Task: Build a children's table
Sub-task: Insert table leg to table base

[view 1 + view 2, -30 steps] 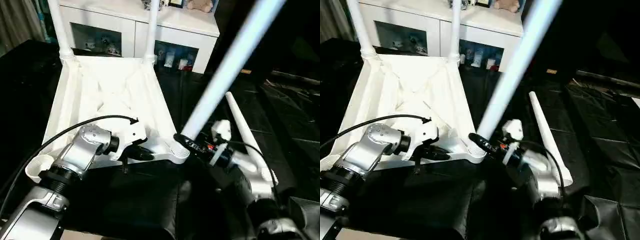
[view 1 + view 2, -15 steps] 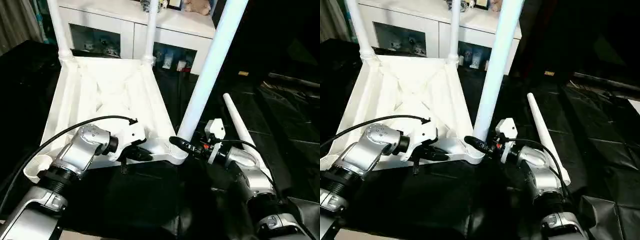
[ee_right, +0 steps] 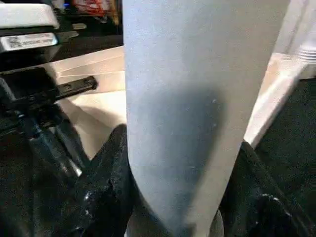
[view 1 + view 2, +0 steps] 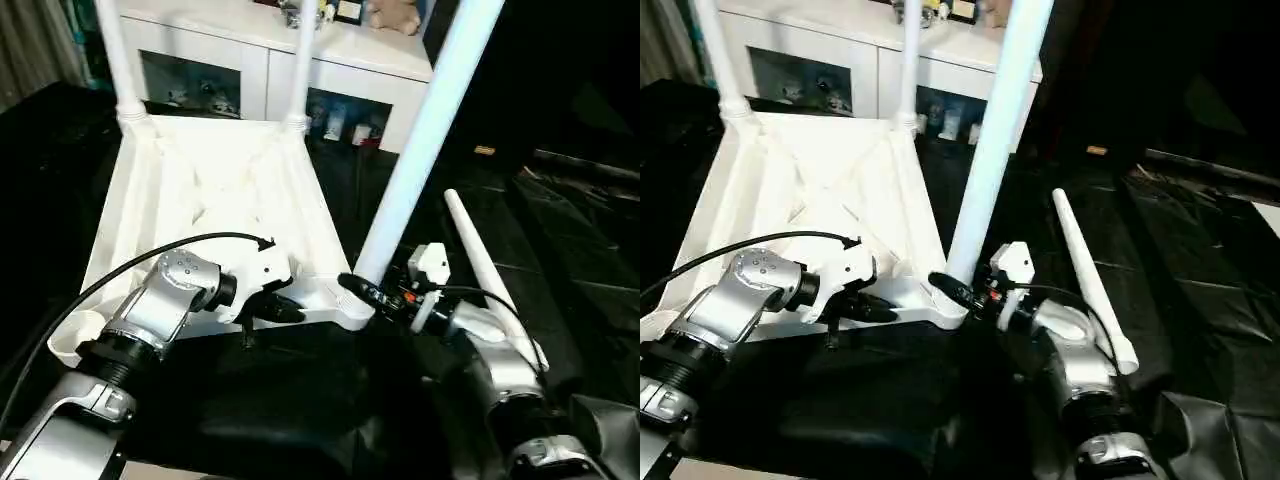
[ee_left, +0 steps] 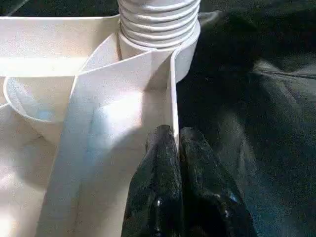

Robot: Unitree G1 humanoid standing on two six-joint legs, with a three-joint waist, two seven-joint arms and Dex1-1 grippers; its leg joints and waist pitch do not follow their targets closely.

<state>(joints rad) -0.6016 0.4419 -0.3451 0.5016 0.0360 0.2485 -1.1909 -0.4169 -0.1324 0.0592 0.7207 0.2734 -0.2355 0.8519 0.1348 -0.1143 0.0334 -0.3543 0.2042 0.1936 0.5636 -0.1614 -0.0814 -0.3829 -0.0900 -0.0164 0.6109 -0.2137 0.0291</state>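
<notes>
Nearest, left: left hand (image 4: 285,308), black fingers (image 5: 163,168) pressed together on the thin near edge wall of the children's table (image 4: 210,200), just left of the near right corner socket (image 4: 352,308). A black cable (image 4: 150,255) arched over the silver forearm.

Nearest, right: right hand (image 4: 362,292), fingers (image 3: 106,173) set about half apart and clasping the base of a leg (image 4: 425,150), one finger on each side of the tube. That leg stood in the near right corner socket, its ribbed end visible there, and leaned to the right and away as it rose past the top of the frame.

Middle: children's table, white, lying upside down on the black-covered desk (image 4: 560,230), ribbed underside facing up. Near left corner socket (image 4: 75,335) stood empty.

Middle, right: loose leg (image 4: 490,275), lying flat on the desk just beside the right arm, narrow end pointing away.

Far: two legs (image 4: 118,55) standing upright in the far corner sockets.

Farthest: white cabinet (image 4: 290,60) with glass doors, small items behind the panes and on top.
</notes>
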